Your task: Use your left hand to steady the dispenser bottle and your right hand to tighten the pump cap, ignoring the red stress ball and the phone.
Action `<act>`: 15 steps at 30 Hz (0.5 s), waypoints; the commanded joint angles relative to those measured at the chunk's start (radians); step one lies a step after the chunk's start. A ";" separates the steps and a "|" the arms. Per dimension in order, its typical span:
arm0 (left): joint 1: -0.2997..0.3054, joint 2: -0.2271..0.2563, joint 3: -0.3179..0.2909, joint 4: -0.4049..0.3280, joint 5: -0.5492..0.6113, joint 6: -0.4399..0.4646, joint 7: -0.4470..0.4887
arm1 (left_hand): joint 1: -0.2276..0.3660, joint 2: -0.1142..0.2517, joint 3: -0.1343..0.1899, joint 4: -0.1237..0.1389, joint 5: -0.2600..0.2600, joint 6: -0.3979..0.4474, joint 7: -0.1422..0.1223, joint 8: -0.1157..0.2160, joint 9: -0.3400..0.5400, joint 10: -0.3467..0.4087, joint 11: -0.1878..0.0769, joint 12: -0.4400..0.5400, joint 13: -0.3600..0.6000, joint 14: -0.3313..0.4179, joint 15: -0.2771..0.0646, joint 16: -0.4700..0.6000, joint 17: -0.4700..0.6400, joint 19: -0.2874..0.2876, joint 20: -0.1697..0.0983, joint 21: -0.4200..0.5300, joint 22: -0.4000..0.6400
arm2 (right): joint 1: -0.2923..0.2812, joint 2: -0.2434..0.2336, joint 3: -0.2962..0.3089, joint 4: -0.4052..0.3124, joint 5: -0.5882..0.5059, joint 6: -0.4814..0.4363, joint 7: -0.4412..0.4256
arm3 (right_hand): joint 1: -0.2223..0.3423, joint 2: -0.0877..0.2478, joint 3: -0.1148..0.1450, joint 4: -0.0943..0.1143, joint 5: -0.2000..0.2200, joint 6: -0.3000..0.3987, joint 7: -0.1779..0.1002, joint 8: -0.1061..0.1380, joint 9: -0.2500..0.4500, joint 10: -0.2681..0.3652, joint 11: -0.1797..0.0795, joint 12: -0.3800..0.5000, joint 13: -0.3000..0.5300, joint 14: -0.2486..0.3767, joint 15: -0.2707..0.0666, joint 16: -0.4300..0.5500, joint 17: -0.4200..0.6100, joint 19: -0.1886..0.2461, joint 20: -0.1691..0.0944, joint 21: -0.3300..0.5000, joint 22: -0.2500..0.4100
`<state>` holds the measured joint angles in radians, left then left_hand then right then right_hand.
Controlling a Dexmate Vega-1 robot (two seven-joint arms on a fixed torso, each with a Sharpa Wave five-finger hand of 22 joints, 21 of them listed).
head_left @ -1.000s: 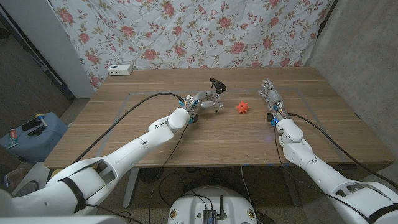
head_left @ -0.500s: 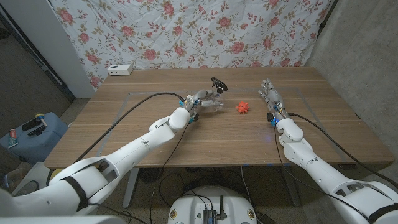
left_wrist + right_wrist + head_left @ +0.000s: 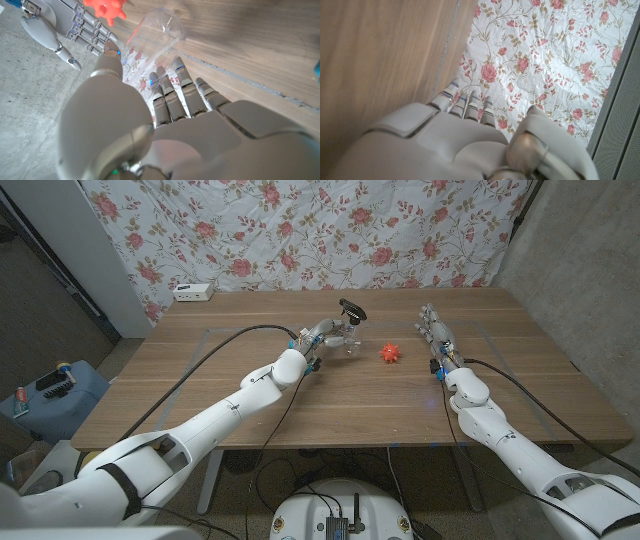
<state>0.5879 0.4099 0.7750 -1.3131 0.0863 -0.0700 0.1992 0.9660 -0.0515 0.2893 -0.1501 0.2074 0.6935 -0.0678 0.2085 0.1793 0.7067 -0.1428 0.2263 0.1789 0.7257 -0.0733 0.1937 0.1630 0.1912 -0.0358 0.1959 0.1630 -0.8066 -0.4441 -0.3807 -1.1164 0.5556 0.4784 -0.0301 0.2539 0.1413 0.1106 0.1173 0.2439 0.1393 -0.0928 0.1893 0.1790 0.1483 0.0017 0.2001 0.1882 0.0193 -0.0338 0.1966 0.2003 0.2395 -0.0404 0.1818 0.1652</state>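
My left hand [image 3: 322,337] holds the dispenser bottle [image 3: 347,340] near the middle of the table [image 3: 200,390], just left of the red stress ball [image 3: 389,352] as the head view shows it. In the left wrist view only the tips of my fingers [image 3: 182,82] and thumb pinch the clear body of the bottle [image 3: 150,47]. Compared with a second ago, I have raised the bottle a little: the black pump cap [image 3: 351,307] now sits slightly higher and further right against the table, and the bottle stands more upright than the leaning pose it had before. My left forearm has crept forward with it.

My right hand [image 3: 436,335] has not moved between the frames. It waits to the right of the stress ball, well apart from the bottle, holding nothing, fingers straight and together, pointing away from me. The right wrist view shows the palm side of that hand [image 3: 465,135] against the flowered cloth [image 3: 540,55].

The stress ball lies where it did, between the bottle and my right hand. A small white box [image 3: 194,291] sits at the far left corner of the table, well away from the stress ball.
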 commanded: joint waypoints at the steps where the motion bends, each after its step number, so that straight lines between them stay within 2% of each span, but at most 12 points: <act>1: 0.015 0.014 -0.012 -0.070 -0.009 0.061 -0.013 | -0.003 0.015 0.012 0.010 -0.004 0.038 -0.008 0.005 0.003 0.012 0.005 0.003 0.002 0.019 -0.115 -0.001 0.000 0.011 -0.107 -0.004 0.002 | -0.025 -0.046 -0.010 -0.097 -0.048 -0.075 -0.057 | -0.003 -0.002 0.006 0.002 0.004 0.008 -0.005 0.001 0.002 0.003 -0.001 -0.001 0.005 -0.001 -0.006 0.004 0.001 -0.004 -0.049 0.006 0.002; 6: 0.017 0.014 -0.010 -0.087 -0.006 0.087 -0.009 | -0.006 0.015 0.015 0.011 -0.010 0.046 -0.006 0.000 0.003 0.021 0.009 -0.003 0.002 0.033 -0.112 -0.008 -0.002 0.039 -0.062 0.002 0.002 | -0.041 -0.075 -0.019 -0.170 -0.090 -0.131 -0.109 | -0.004 -0.002 0.007 0.002 0.004 0.007 -0.004 0.000 0.002 0.003 -0.004 -0.001 0.004 -0.001 -0.007 0.004 0.001 -0.004 -0.050 0.006 0.002; 15: 0.012 0.019 -0.006 -0.108 0.000 0.115 -0.014 | -0.006 0.024 0.022 0.012 -0.013 0.070 -0.003 0.002 0.003 0.043 0.006 -0.004 0.002 0.053 -0.114 -0.008 -0.002 0.048 -0.061 0.001 0.003 | -0.070 -0.115 -0.017 -0.269 -0.123 -0.200 -0.156 | 0.002 -0.004 0.010 -0.004 0.004 0.007 -0.003 0.000 0.002 0.003 -0.008 -0.002 0.004 0.002 -0.008 0.004 -0.001 -0.001 -0.051 0.007 0.002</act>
<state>0.6005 0.4228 0.7674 -1.3839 0.0816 -0.0012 0.1899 0.9660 -0.0514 0.2894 -0.1499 0.1937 0.7112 -0.0571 0.2110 0.1788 0.7373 -0.1376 0.2223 0.1791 0.7682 -0.0812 0.1885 0.1563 0.2306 -0.0397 0.1960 0.1631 -0.8446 -0.5111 -0.3951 -1.2674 0.4794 0.3620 -0.1233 0.2539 0.1413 0.1134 0.1144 0.2439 0.1392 -0.0927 0.1893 0.1790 0.1483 0.0018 0.2002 0.1883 0.0193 -0.0338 0.1966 0.2003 0.2395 -0.0404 0.1818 0.1652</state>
